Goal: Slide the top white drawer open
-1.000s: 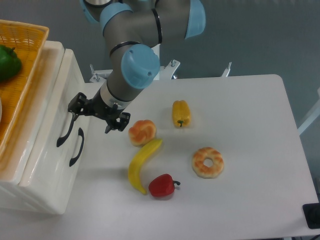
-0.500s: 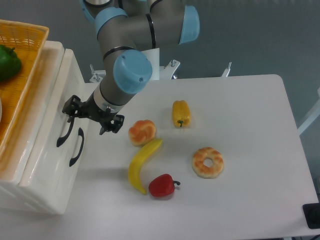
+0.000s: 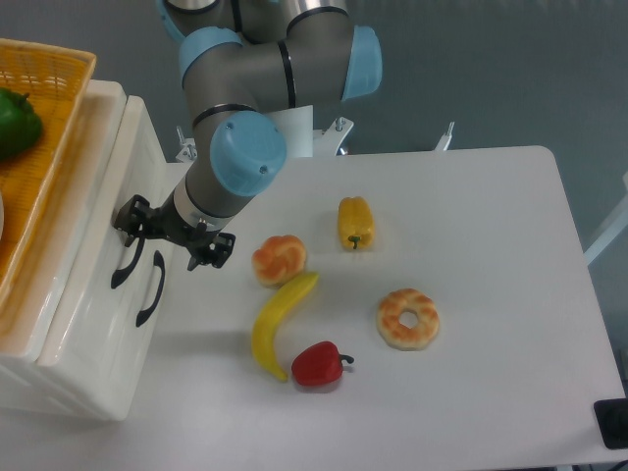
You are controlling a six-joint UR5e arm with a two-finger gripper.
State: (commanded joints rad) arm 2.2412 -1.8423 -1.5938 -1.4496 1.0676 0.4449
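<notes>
The white cabinet stands at the left with its front facing right. The top white drawer [image 3: 120, 186] looks shut, and its curved black handle [image 3: 125, 262] lies nearest the cabinet's top edge. The lower drawer's handle [image 3: 150, 288] sits just to its right. My gripper [image 3: 169, 235] is open, held right in front of the drawer face. One finger [image 3: 128, 215] is at the upper end of the top handle and the other finger [image 3: 216, 249] is out over the table. Nothing is between the fingers. Contact with the handle cannot be told.
An orange basket [image 3: 54, 69] with a green pepper [image 3: 15, 123] sits on the cabinet. On the white table [image 3: 491, 245] lie a bread roll [image 3: 280, 258], banana [image 3: 278, 322], red pepper [image 3: 319, 365], yellow pepper [image 3: 355, 223] and donut [image 3: 408, 317].
My gripper has moved left and slightly down toward the drawer front, bringing one finger to the top handle. The drawer and the food have not moved.
</notes>
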